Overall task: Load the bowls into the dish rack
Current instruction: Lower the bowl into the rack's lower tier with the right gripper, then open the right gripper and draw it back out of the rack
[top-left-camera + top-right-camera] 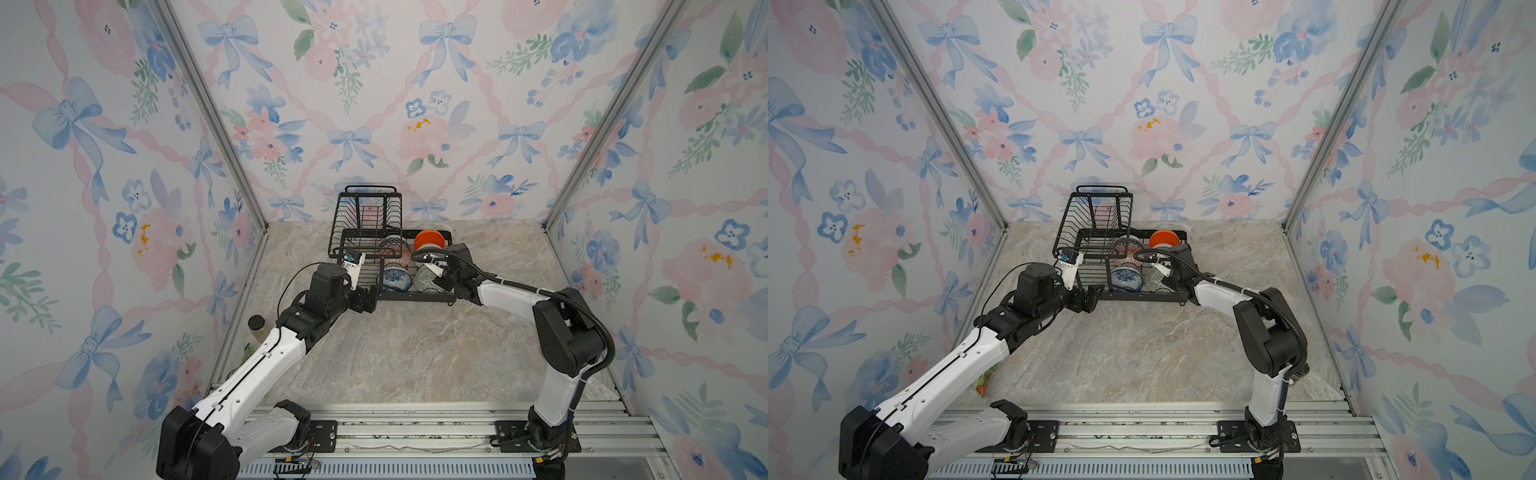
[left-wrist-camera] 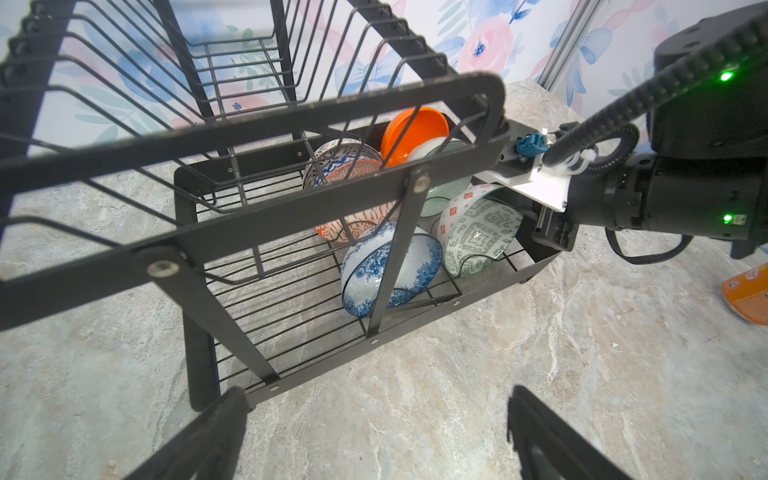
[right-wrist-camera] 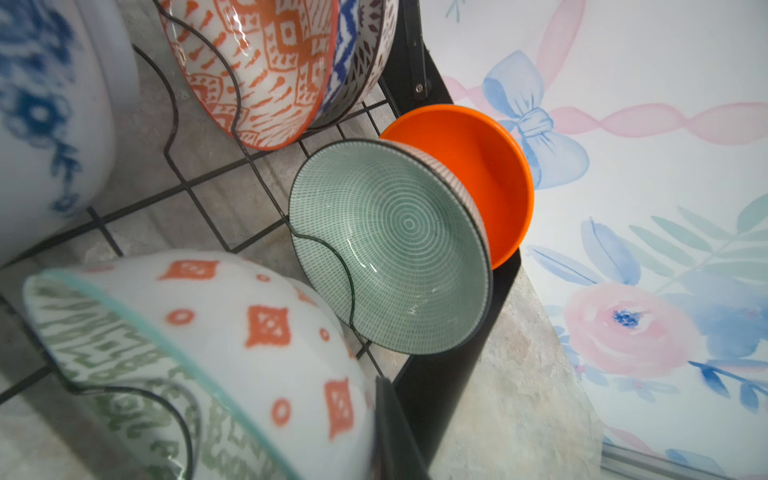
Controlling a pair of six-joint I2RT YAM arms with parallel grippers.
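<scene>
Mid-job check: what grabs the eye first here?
The black rack at the table's back, its lower tier lined with bowls on edge, the orange bowl brightest. The right end effector is at the green-white bowl; the left end effector hangs open at the rack's near corner.

On the right pincer (image 2: 552, 231), the tips are hidden behind the green-white bowl (image 2: 478, 232); in the left wrist view, the orange can (image 2: 748, 296) is cut off at the edge.

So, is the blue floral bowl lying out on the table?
No, the blue bowl stands on edge inside the rack, held by its wires.
</scene>
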